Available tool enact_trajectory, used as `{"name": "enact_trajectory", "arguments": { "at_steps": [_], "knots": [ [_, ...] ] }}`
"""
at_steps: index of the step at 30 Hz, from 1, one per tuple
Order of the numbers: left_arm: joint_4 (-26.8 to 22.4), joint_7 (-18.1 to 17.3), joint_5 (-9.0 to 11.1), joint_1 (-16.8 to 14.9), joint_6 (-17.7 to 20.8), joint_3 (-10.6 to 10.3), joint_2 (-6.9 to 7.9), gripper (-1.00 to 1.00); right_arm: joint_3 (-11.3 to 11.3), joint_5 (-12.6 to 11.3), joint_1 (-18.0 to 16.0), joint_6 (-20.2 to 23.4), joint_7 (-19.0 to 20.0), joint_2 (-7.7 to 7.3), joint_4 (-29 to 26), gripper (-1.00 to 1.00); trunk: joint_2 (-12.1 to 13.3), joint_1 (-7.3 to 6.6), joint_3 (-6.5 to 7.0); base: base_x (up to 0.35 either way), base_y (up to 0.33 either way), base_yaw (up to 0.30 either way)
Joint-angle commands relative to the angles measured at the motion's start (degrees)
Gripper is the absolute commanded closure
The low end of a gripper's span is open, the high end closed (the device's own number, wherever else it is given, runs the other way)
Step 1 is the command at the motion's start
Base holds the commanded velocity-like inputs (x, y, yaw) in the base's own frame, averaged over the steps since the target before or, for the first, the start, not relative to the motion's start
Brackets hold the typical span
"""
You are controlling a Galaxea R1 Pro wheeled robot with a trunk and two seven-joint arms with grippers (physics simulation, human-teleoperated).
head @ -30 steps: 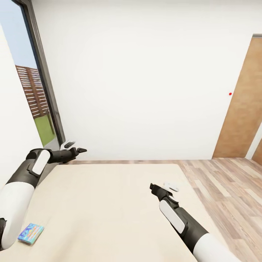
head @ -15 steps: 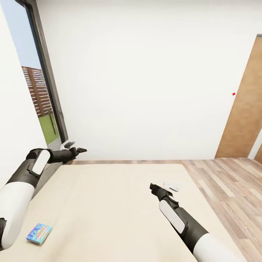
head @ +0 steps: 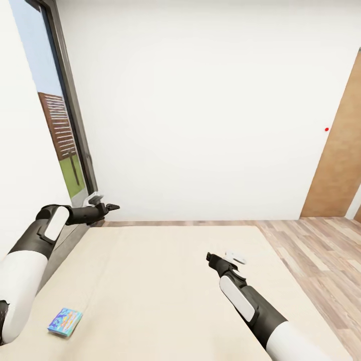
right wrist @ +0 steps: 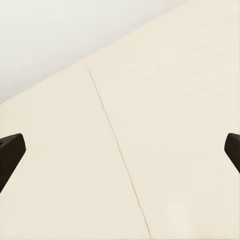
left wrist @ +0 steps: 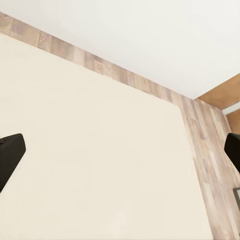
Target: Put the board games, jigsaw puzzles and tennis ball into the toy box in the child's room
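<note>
The small blue board game (head: pixel 65 321) lies flat on the beige bed (head: pixel 165 291) in the head view, near its close left corner beside the left arm. The left gripper (head: pixel 111 206) hangs over the bed's far left edge by the window (head: pixel 55 130), the right gripper (head: pixel 209 258) over the mattress middle; both hold nothing.

In the left wrist view the fingers (left wrist: pixel 10 155) stand wide apart above mattress and wood floor (left wrist: pixel 210 145).

The right wrist view has spread fingertips (right wrist: pixel 10 150) over the mattress seam (right wrist: pixel 120 150).
</note>
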Motion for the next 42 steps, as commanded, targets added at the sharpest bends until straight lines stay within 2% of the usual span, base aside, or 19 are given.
{"name": "enact_trajectory", "arguments": {
  "at_steps": [1, 25, 42],
  "knots": [
    [0.01, -0.41, -0.37, -0.01, 0.24, 0.17, -0.02, -1.0, 0.21, -0.14, -0.04, 0.24, -0.41, -0.06, -0.1, -1.0, -0.05, 0.03, -0.03, 0.0, 0.175, 0.0],
    [0.01, -0.41, -0.37, -0.02, 0.24, 0.17, -0.02, -1.0, 0.21, -0.18, -0.04, 0.26, -0.41, -0.06, -0.1, -1.0, -0.05, 0.03, -0.03, 0.0, 0.158, 0.0],
    [0.01, -0.38, -0.37, 0.02, 0.24, 0.17, -0.02, -1.0, 0.21, -0.18, -0.04, 0.26, -0.41, -0.06, -0.1, -1.0, -0.05, 0.03, -0.03, 0.0, 0.045, 0.0]
  ]
}}
